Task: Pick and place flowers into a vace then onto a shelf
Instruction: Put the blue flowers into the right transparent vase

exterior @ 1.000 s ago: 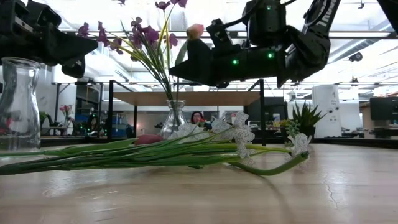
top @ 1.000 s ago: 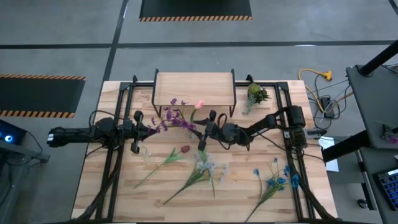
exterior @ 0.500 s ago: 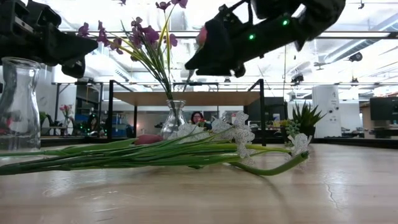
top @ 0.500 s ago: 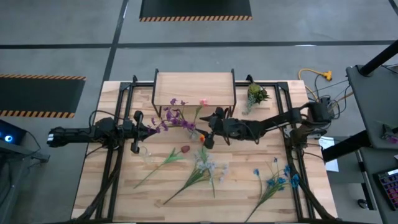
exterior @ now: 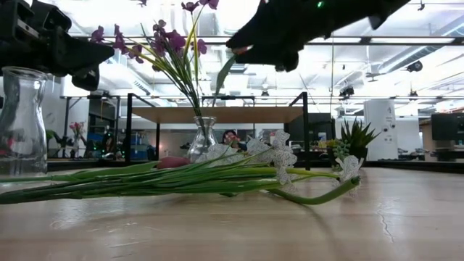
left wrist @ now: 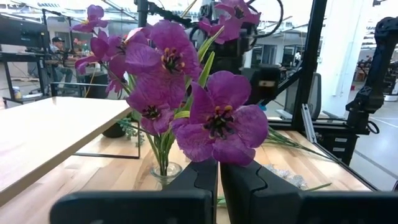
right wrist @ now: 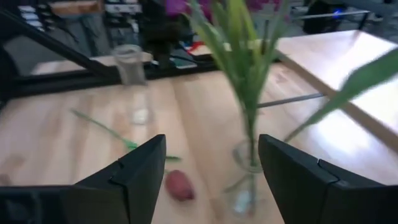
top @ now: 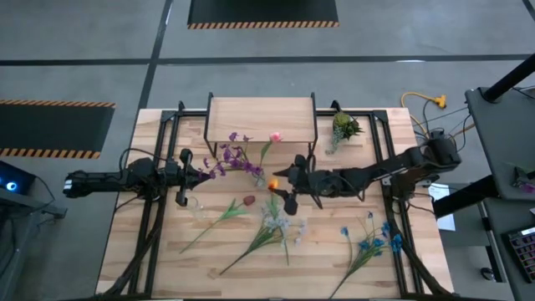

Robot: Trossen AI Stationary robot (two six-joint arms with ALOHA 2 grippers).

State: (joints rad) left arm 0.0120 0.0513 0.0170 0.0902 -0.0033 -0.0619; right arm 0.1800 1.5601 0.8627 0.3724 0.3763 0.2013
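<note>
1. The flowers: a bunch of purple flowers [top: 236, 156] stands in a small clear glass vase [exterior: 203, 137] in the middle of the bench [top: 167, 259], just in front of the shelf [top: 262, 119]. Up close in the left wrist view the purple heads [left wrist: 219, 124] have wide petals with dark centres and yellow-orange specks, on green stems with narrow leaves.
2. A pink-headed flower [top: 274, 137] is in that vase too, its head leaning out over the shelf's front edge.
3. Loose ones lie flat on the bench: a dark red bud on a long stem [top: 248, 201], a whitish spray [top: 276, 221] with long green leaves, and blue ones [top: 370, 242] nearer the right front corner. There's a small orange bit [top: 272, 185] beside the vase.
4. The shelf is a light wooden board on thin black legs, sitting at the back middle of the bench.
5. Right pincer [top: 286, 183] is just right of the vase, up above the bench, released with its fingers [right wrist: 137, 171] partly open and nothing between them.
6. Left pincer [top: 203, 171] sits left of the bouquet, clenched tight and empty, fingers [left wrist: 199, 180] pressed together just under the purple blooms.
7. A second empty glass vase [exterior: 20, 119] stands near the left arm.
8. A leafy potted plant [top: 344, 127] sits to the right of the shelf.
</note>
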